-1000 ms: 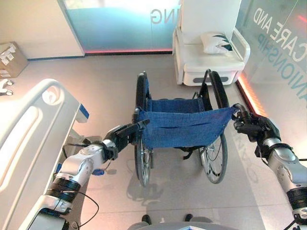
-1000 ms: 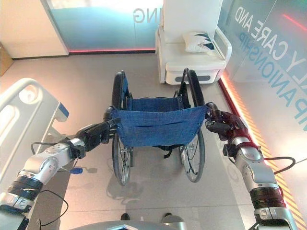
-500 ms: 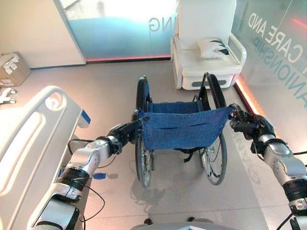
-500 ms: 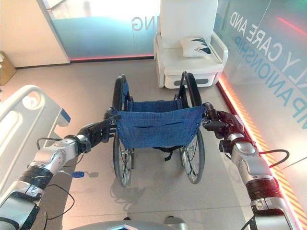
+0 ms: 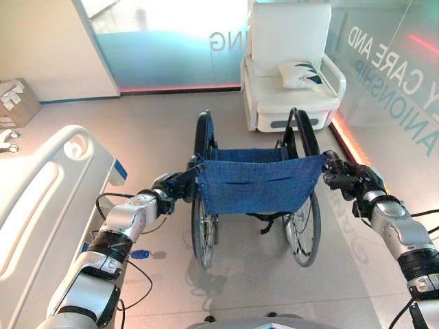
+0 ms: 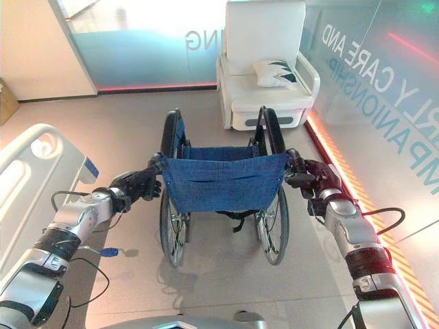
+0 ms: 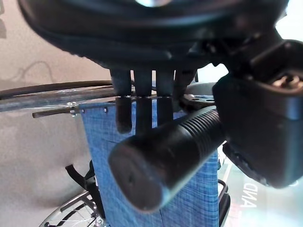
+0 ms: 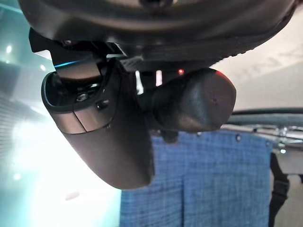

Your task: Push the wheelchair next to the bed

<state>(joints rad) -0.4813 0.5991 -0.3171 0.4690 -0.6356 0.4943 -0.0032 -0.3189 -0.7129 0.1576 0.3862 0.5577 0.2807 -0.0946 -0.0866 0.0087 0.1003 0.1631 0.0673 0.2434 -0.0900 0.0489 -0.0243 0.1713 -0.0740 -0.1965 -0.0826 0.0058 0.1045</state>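
Observation:
The wheelchair [image 5: 257, 185], with a blue cloth back and black wheels, stands on the floor in front of me, facing away. My left hand [image 5: 167, 194] is shut on its left push handle [image 7: 165, 156], a ribbed black grip lying between the fingers [image 7: 142, 109] and the thumb. On the other side my right hand [image 5: 350, 179] is curled round the right push handle [image 8: 194, 106]. The white bed [image 5: 41, 199] runs along the left, its end board level with the chair's left wheel and about a wheel's width away from it.
A white armchair [image 5: 288, 75] with a cushion [image 5: 300, 74] stands straight ahead of the wheelchair. A lettered glass wall [image 5: 391, 68] with a lit floor strip runs along the right. A cardboard box [image 5: 12, 103] sits at the far left.
The wheelchair is still in about the same place in front of me, and both arms have hardly moved. The left hand has closed on its handle, and the right hand kept its hold. The camera shifted too.

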